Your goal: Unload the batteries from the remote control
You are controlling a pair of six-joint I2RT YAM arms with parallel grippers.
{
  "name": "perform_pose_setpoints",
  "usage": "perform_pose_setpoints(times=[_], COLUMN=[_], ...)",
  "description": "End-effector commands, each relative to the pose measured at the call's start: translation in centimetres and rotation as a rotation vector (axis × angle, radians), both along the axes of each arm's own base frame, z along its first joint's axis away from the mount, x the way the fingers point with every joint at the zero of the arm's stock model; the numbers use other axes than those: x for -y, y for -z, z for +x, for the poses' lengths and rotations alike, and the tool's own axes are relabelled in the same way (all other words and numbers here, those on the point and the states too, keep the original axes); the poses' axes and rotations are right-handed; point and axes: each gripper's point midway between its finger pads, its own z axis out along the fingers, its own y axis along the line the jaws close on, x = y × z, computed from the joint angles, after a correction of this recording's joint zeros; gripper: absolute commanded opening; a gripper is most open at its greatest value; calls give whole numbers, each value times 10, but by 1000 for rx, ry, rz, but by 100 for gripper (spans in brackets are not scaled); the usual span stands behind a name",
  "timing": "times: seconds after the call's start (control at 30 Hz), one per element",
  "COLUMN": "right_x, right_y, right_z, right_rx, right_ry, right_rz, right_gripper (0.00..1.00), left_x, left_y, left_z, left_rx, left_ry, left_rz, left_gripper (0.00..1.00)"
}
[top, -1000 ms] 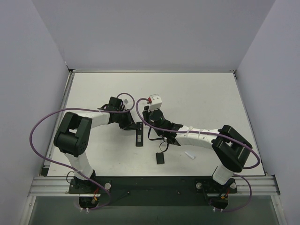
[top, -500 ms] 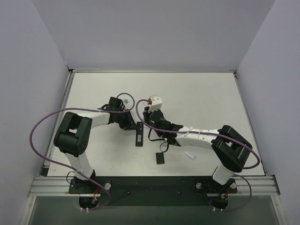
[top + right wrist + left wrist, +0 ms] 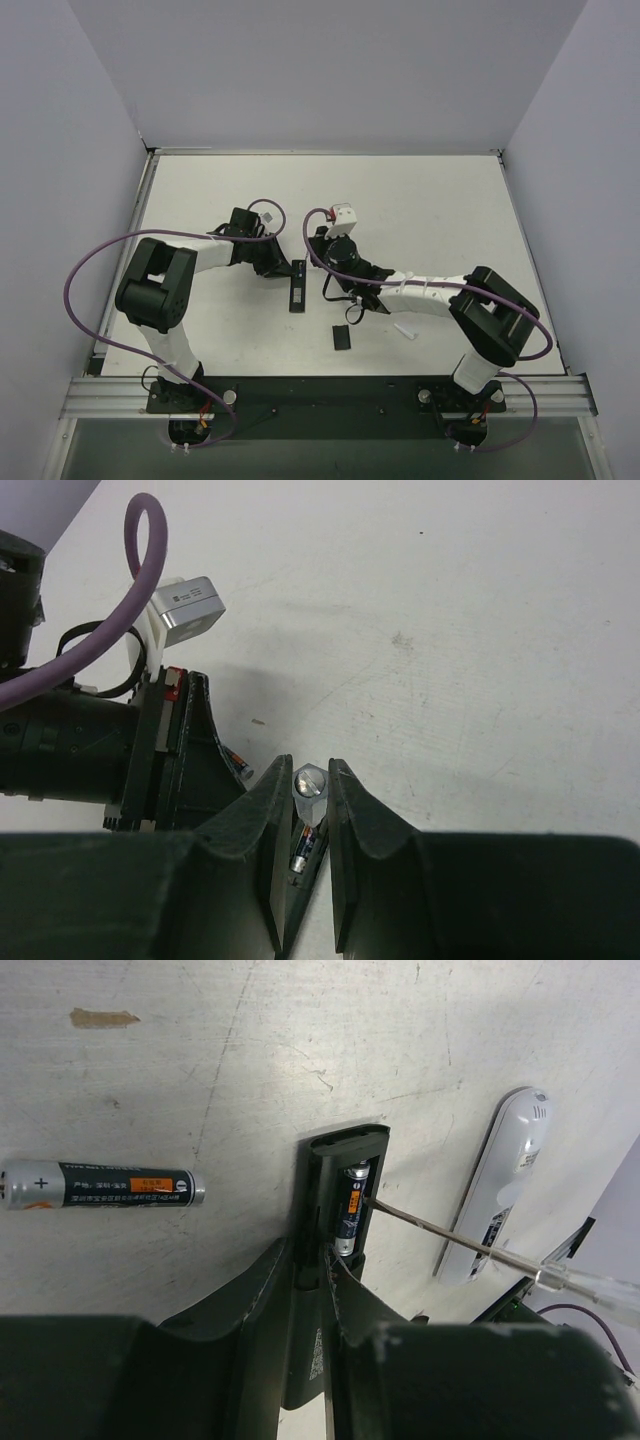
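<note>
Black plastic remote control (image 3: 335, 1175) lying back-up on the white tabletop (image 3: 420, 200), its battery bay uncovered. The left wrist view shows the left pincer (image 3: 312, 1260) closed on one side wall of this remote, one finger inside the bay and one outside. It also shows one seated battery (image 3: 348, 1212), dark with an orange label, lying in the bay. The thin metal shaft of a screwdriver (image 3: 430, 1232) comes in from the right with its tip at that battery's edge. The same view gives a loose battery (image 3: 100, 1186) flat on the tabletop to the left of the black remote, apart from it. A white remote (image 3: 500, 1200) lies on the other side, near it and roughly parallel. The right wrist view supplies what the left cannot: the right pincer (image 3: 308, 775) clamped on the clear handle of the screwdriver, seen end-on. In that view the seated battery is visible below the handle, between the fingers, and the loose battery is partly hidden behind the left pincer. The overhead view shows neither battery clearly. It shows instead both arms reaching inward to meet over the black remote near the tabletop's middle. A flat black cover (image 3: 342, 337) lies nearer the arm bases, with a small pale stick (image 3: 405, 330) to the right of it, both apart from the remote.
</note>
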Motion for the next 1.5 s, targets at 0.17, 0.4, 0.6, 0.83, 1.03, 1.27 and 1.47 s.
perform_pose_setpoints(times=[0.17,0.4,0.6,0.83,1.03,1.27,1.47], right_x=[26,40,43,48,43,37,22], right_y=[70,78,80,89,93,87,80], right_z=[-16,-15,-14,-12,-14,-27,-31], right_rx=[-252,-288,-315,-342,-361,-238,-155], right_ry=[-25,-14,-9,12,-6,-28,-32], right_rz=[108,188,233,291,334,4,-178], right_gripper=[0,0,0,0,0,0,0], left_x=[4,7,4,7,8,9,11], left_y=[11,10,11,13,13,13,14], left_z=[1,2,-2,-3,-2,-3,-4], left_rx=[4,7,3,0,1,2,-7], left_ry=[16,17,20,19,20,24,27], left_rz=[-2,-13,0,-17,-18,-21,-28], left_gripper=[25,25,25,25,25,25,25])
